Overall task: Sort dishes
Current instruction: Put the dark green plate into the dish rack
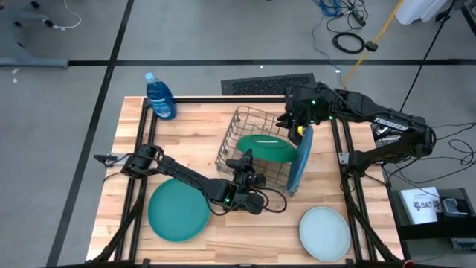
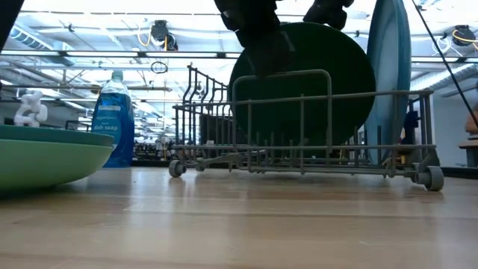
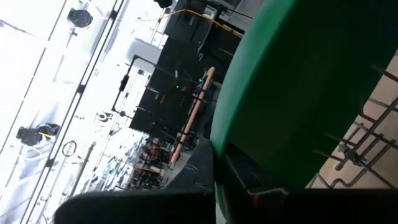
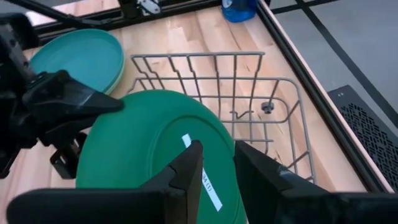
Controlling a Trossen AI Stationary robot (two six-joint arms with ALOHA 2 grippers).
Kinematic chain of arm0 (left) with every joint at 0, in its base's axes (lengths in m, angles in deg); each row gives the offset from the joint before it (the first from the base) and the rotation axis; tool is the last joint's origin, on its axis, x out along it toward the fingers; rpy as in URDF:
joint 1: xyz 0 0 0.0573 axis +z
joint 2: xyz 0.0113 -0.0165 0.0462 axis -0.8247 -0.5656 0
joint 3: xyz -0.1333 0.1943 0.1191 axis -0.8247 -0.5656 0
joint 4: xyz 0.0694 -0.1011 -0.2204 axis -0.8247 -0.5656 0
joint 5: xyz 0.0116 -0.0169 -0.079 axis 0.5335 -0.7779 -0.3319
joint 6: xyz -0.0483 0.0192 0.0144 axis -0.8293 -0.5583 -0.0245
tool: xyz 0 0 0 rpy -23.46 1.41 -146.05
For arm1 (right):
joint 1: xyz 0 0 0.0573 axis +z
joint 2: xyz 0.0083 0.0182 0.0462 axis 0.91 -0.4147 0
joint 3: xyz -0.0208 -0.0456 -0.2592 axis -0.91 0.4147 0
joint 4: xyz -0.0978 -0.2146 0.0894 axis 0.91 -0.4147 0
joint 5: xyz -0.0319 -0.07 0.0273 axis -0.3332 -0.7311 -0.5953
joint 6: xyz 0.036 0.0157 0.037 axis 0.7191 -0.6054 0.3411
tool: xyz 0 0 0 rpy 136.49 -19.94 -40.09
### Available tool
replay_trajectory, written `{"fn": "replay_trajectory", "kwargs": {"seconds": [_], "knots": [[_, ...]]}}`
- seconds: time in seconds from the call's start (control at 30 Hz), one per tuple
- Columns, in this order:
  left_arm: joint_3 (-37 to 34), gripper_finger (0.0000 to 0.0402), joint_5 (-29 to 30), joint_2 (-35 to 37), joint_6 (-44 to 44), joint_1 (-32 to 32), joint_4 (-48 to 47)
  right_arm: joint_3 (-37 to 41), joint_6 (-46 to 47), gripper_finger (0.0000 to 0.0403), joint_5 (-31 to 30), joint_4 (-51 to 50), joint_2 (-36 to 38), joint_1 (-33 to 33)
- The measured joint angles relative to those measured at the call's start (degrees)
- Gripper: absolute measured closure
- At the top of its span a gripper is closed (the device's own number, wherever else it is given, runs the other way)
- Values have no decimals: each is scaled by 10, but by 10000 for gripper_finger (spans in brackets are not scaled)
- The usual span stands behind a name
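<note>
Left gripper (image 1: 246, 165) fingers clamped the smooth dark green plate (image 1: 266, 148) upright in the wire rack (image 1: 232, 132). Right gripper (image 1: 299, 128) fingers were part open and empty near the blue plate (image 1: 303, 160) rim at the rack's right edge.

My two arms are matte black, built of slim rounded links with bulkier joint housings. My right arm (image 1: 387, 126) carries white TROSSEN lettering along its forearm, and a small green light glows near its wrist. My left arm (image 1: 186, 177) shows a green light too, with thin black cable looping beside its wrist. My right gripper's fingers (image 4: 186, 177) are dark, angular, wedge-shaped plastic.
</note>
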Motion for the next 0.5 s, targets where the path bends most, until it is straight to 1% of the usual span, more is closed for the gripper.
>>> {"fn": "replay_trajectory", "kwargs": {"seconds": [0.17,0.27,0.5], "knots": [[0,400,0,1,-3,0,12,0,-5,314,0,0,0,11],[1,400,2,1,-30,4,5,0,-7,314,0,0,0,19],[1,400,1,11,-28,10,11,0,-12,314,0,-1,0,37]]}}
